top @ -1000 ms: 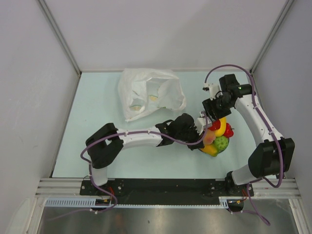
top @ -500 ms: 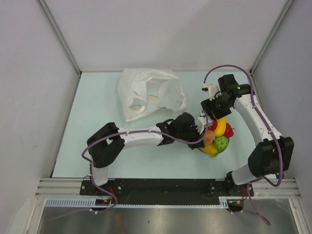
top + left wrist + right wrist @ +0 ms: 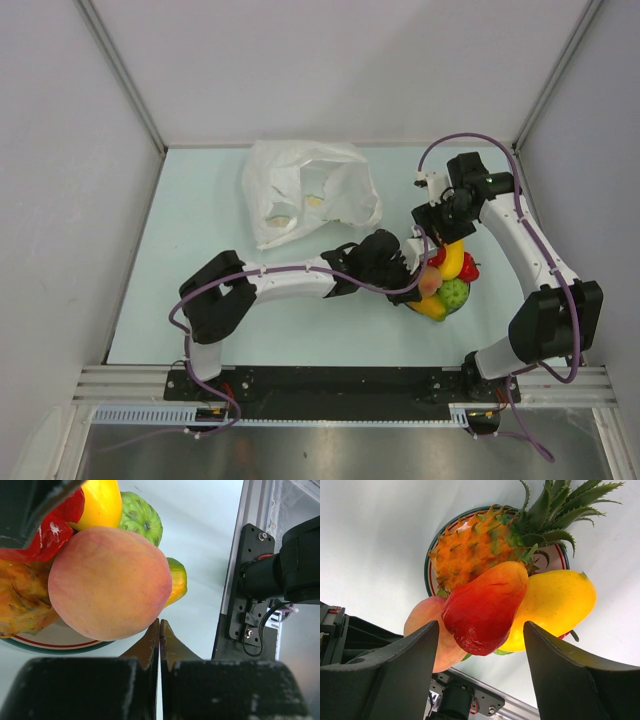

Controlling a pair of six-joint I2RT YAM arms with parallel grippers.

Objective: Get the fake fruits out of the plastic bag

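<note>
The fake fruits are piled on a round plate (image 3: 427,565) at the right of the table: an orange pineapple (image 3: 475,550), a red fruit (image 3: 485,610) on top, a yellow one (image 3: 555,602), a peach (image 3: 110,580), a green lumpy fruit (image 3: 140,522) and a mango (image 3: 177,580). My right gripper (image 3: 481,625) hangs open above the pile, its fingers either side of the red fruit with gaps and not touching it. At the plate's near-left edge, just under the peach, my left gripper (image 3: 159,623) is shut on nothing. The plastic bag (image 3: 310,190) lies crumpled at the back, with pale yellowish shapes showing through it.
The plate pile (image 3: 447,282) sits between both wrists, close to the right arm's links (image 3: 530,250). The left arm (image 3: 280,282) stretches across the table's middle. White walls close in the table on three sides. A metal rail (image 3: 340,380) runs along the near edge.
My right gripper's fingers have spread wider around the red fruit. The left arm has drawn back very slightly to the left; the fruits and the bag have not moved.
</note>
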